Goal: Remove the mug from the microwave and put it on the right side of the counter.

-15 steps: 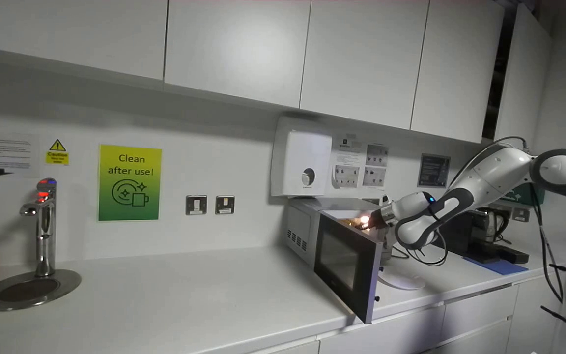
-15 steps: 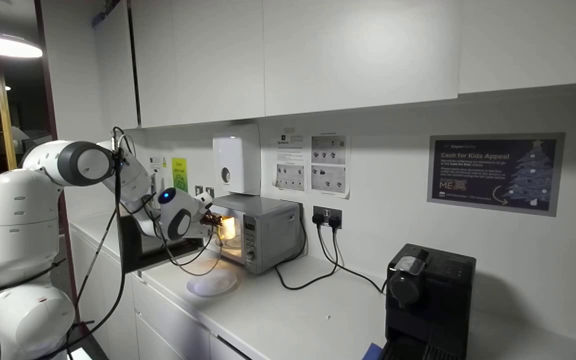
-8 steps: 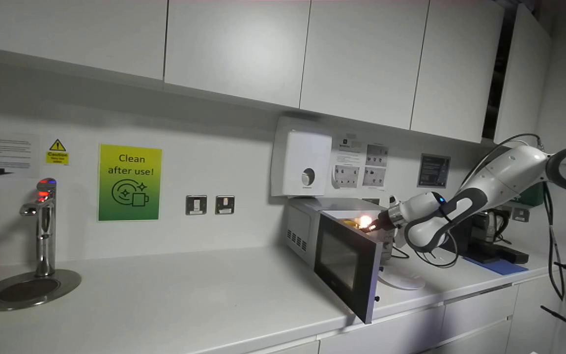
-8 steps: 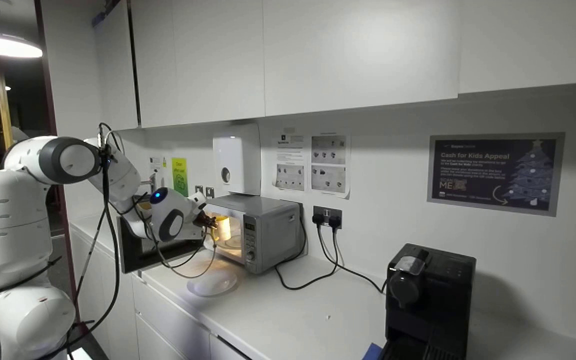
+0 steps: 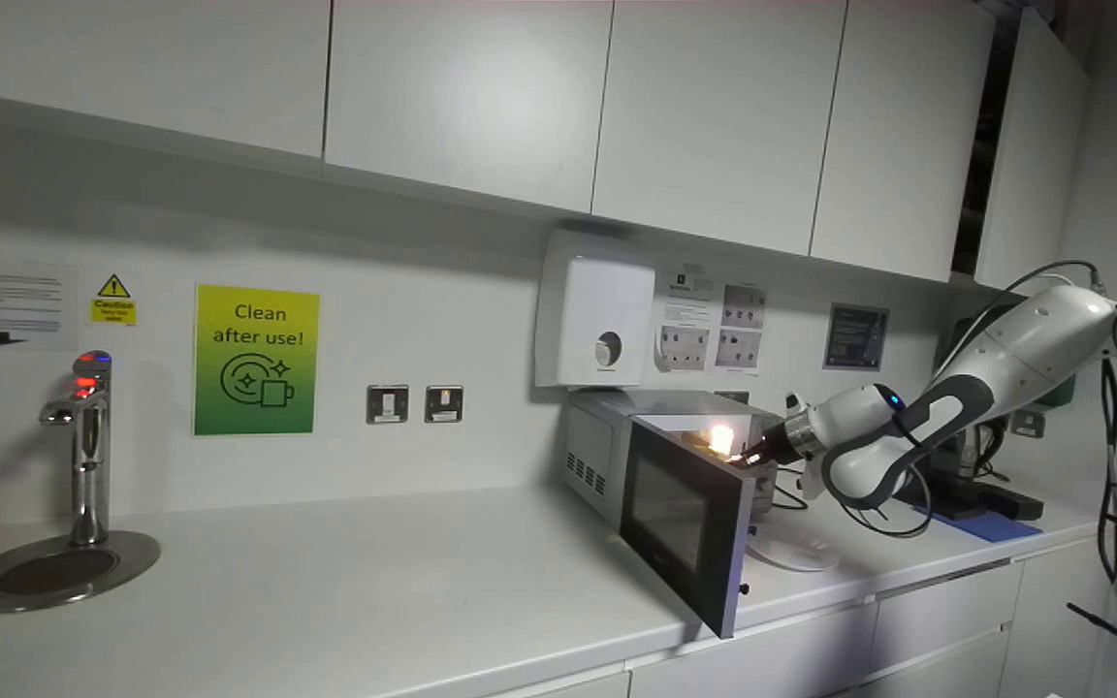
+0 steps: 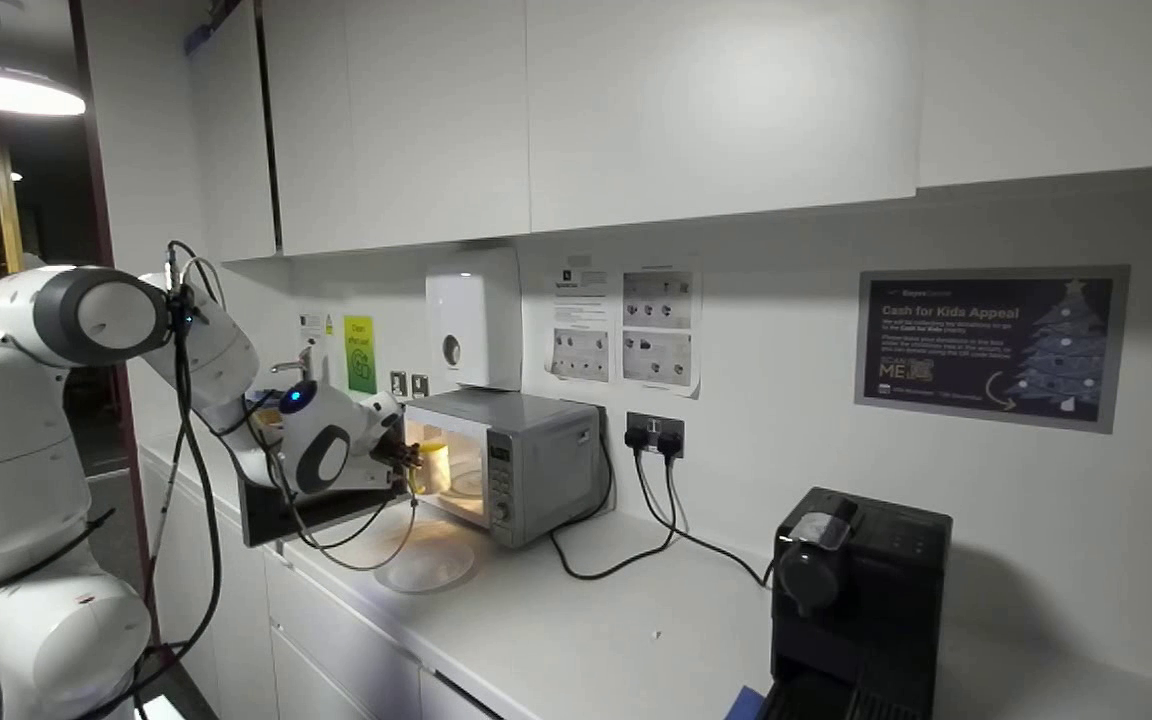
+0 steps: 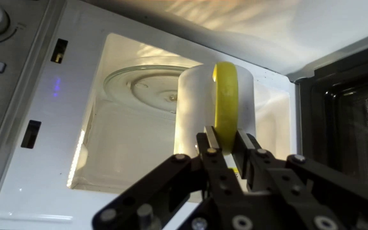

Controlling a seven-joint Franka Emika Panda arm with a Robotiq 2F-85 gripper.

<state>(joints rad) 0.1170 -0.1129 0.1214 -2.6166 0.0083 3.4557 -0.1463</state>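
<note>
1. At the mouth of the microwave (image 6: 551, 465), you hold the white mug (image 7: 196, 105), the glass turntable (image 7: 149, 86) lying farther in behind it
2. Your jaws are closed down to the thickness of its yellow handle (image 7: 226, 102), pinching both sides, probably because that needs no room around the mug's body
3. The swung-out door (image 5: 685, 528) stands close on the hinge side, so draw straight out before turning right
4. On the worktop (image 6: 606, 620), a pale round plate (image 6: 426, 568) lies just before the microwave; beyond, a power lead (image 6: 588, 577) and black coffee machine (image 6: 861, 600) limit your landing spot
</note>
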